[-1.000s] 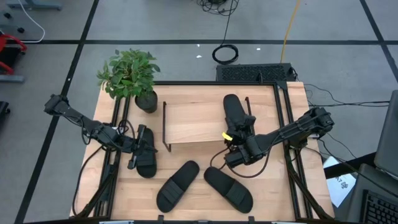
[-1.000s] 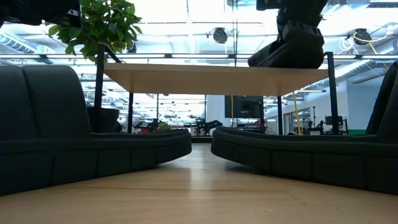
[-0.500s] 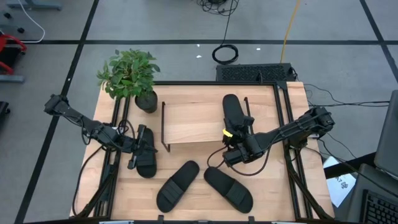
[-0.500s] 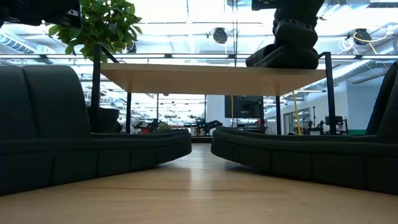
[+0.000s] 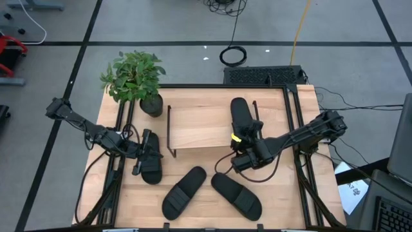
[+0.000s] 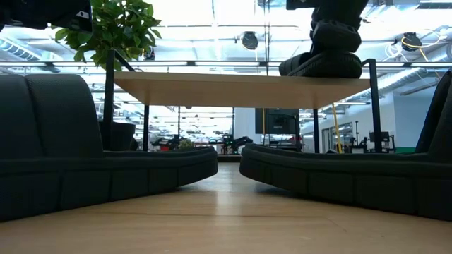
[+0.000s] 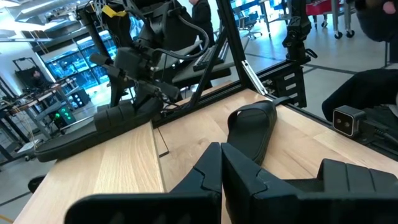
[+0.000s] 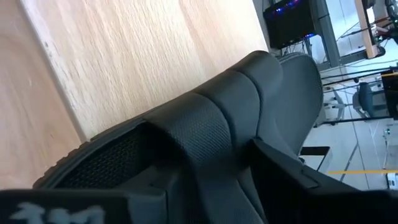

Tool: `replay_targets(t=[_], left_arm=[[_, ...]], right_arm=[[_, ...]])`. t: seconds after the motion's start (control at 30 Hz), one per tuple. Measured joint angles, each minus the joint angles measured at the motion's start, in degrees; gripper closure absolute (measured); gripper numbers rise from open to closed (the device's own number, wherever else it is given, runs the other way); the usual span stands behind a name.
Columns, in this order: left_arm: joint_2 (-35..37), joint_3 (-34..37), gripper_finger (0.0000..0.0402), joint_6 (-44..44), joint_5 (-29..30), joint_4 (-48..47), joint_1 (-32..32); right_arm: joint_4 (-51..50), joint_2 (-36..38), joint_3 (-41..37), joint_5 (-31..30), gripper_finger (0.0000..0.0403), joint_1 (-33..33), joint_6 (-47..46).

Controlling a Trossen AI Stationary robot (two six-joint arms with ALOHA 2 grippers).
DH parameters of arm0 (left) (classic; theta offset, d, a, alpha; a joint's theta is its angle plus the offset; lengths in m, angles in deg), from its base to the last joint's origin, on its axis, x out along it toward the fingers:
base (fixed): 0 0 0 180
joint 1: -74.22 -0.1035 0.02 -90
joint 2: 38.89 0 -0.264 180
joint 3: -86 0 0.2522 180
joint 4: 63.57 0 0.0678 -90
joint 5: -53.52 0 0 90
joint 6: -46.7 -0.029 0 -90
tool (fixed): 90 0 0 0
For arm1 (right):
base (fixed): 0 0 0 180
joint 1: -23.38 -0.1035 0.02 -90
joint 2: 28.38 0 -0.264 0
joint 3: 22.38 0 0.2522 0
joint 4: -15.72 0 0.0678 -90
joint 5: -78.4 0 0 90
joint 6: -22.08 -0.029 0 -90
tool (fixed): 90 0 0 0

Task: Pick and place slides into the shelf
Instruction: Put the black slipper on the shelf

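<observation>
One black slide (image 5: 241, 118) lies on the right end of the shelf (image 5: 199, 126), sole down on the board (image 6: 240, 88). My right gripper (image 5: 246, 145) slants down over the slide's near end. It is open, its fingers on either side of the strap (image 8: 208, 134). My left gripper (image 5: 144, 151) is shut and level. It holds nothing and hovers by a second slide (image 5: 152, 167) left of the shelf. Two more slides (image 5: 183, 192) (image 5: 236, 195) lie on the table near its front edge. My right gripper has a finger (image 8: 292, 168) on each side of the slide's ribbed strap (image 8: 211, 140), coming from the table's near right and slanting down. I cannot tell whether they touch it. The slide lies flat on the shelf board (image 6: 321, 65).
A potted plant (image 5: 135, 78) stands at the far left corner, beside the shelf's left end. Black frame rails (image 5: 297, 129) run along the table's sides. Bare tabletop shows between the shelf and the two front slides.
The slide under my right gripper has gone from tilted, one end raised, to lying flat on the shelf board. My right gripper has tipped a little over it without changing place.
</observation>
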Motion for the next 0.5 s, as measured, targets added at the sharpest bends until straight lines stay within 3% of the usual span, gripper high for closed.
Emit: replay_targets(t=[0.5], left_arm=[[0.02, 0.0, 0.0394, -0.02, 0.0, 0.01, 0.01]], right_arm=[[4.93, 7.68, -0.06, 1.86, 0.0231, -4.07, 4.24]])
